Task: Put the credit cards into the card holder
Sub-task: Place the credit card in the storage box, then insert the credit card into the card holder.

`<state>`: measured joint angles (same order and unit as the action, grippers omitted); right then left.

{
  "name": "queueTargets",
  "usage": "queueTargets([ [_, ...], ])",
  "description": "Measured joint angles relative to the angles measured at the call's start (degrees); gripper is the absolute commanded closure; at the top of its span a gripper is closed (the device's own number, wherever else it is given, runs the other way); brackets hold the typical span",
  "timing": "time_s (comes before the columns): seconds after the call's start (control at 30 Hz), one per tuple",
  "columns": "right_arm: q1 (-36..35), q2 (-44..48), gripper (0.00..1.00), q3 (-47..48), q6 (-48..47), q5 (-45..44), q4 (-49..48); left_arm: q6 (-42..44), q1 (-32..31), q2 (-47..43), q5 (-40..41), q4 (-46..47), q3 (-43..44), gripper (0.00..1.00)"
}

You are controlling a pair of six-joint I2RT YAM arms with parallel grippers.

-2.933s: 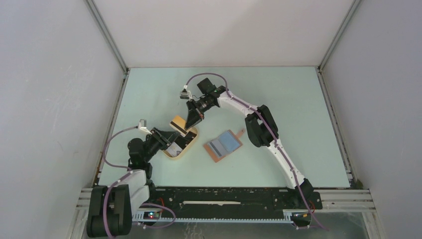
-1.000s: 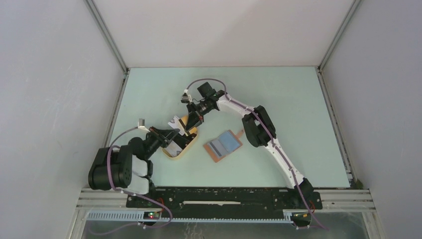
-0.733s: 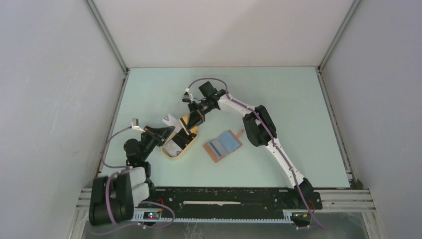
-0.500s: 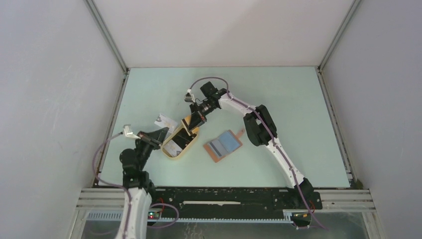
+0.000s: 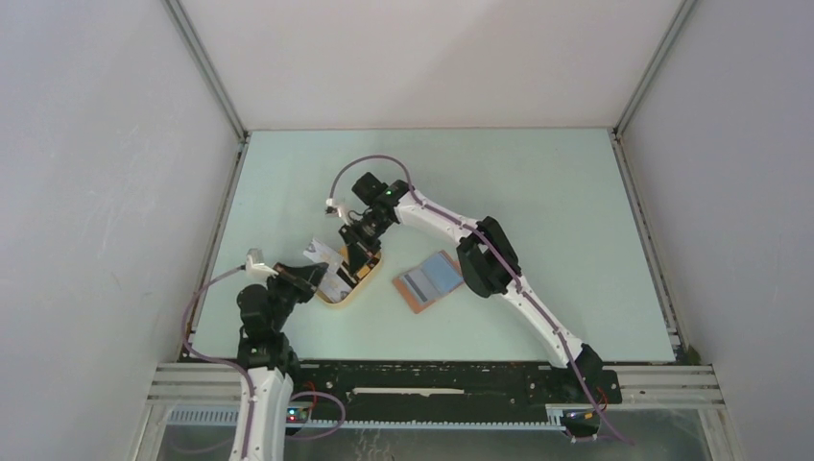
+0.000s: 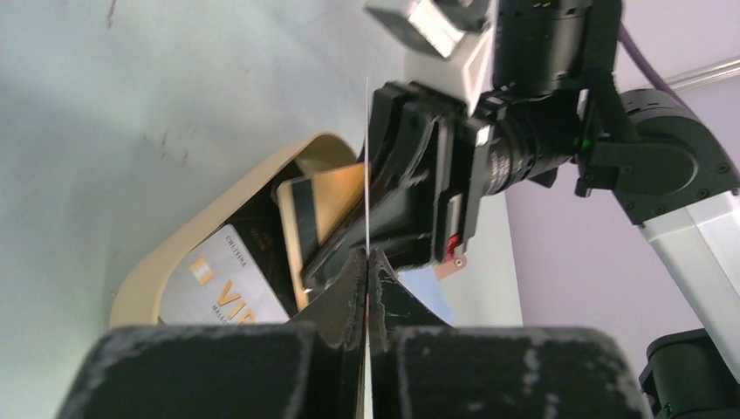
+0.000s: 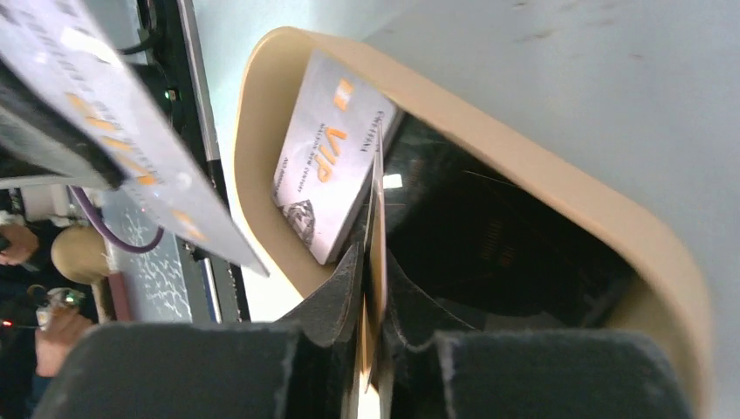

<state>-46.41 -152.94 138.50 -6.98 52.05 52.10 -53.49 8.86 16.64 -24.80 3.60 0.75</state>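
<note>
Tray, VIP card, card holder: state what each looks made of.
Tray: pale tan, matte, smooth rounded rim; moulded plastic or perhaps wood fibre, hard to tell. VIP card: thin stiff plastic, silvery sheen, printed orange lettering. Card holder: reddish-brown edge looks like leather or imitation; grey-blue slots perhaps fabric, too small to be sure.

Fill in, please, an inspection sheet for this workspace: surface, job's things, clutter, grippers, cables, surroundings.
Surface: pale green table, no spill seen.
Job's things: card holder lies open to the right of the tan tray; a VIP card lies in the tray.
Clutter: nothing seen.
Grippers: left gripper shut on a grey card near the tray; right gripper shut on an orange card, on edge inside the tray.
Cables: purple cable loops above the right arm, apart from the cards.
Surroundings: grey walls; black rail at the near edge.
</note>
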Motion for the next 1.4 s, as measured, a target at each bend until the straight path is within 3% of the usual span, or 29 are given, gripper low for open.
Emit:
queueTargets([
  [0.2, -2.01, 2.64, 0.44, -1.90, -6.05, -2.58, 2.23, 0.00, -0.07, -5.25, 0.20, -2.45, 1.20, 1.00],
  [0.27, -1.92, 4.52, 0.38, -3.34, -7.39, -4.26, 2.62, 0.00, -0.11, -5.25, 0.09, -2.95, 1.81, 1.00],
  [0.57, -0.09, 11.19, 0.38, -4.31, -10.84, -11.04, 3.85, -0.22, -0.61, -7.28, -3.69, -5.42, 3.91, 1.00],
  [0.73, 3.39, 25.38, 0.39, -19.12, -13.90, -12.11, 3.30, -0.52, -3.65, -8.07, -7.56, -4.35, 5.73, 1.00],
  [0.9, 8.59, 52.28, 0.32, -44.06, -17.68, -13.64, -0.50, -0.46, -16.50, -9.01, -6.25, -0.09, 7.45, 1.00],
  [1.03, 10.99, 74.84, 0.01, -59.98, -19.47, -13.81, -7.06, 1.16, -31.52, -8.02, -0.83, 5.29, 7.54, 1.00],
  [1.2, 20.06, 95.89, 0.01, -76.08, -15.98, -1.20, -18.64, 8.35, -54.03, -0.96, 11.72, 14.38, 7.54, 1.00],
  [1.3, 24.55, 99.34, 0.05, -83.65, -10.25, 6.40, -26.16, 12.83, -63.12, 6.54, 19.63, 21.16, 7.54, 1.00],
  [1.4, 27.10, 97.59, 0.08, -90.44, -3.58, 12.20, -32.00, 15.43, -66.60, 15.54, 24.85, 27.52, 7.82, 1.00],
])
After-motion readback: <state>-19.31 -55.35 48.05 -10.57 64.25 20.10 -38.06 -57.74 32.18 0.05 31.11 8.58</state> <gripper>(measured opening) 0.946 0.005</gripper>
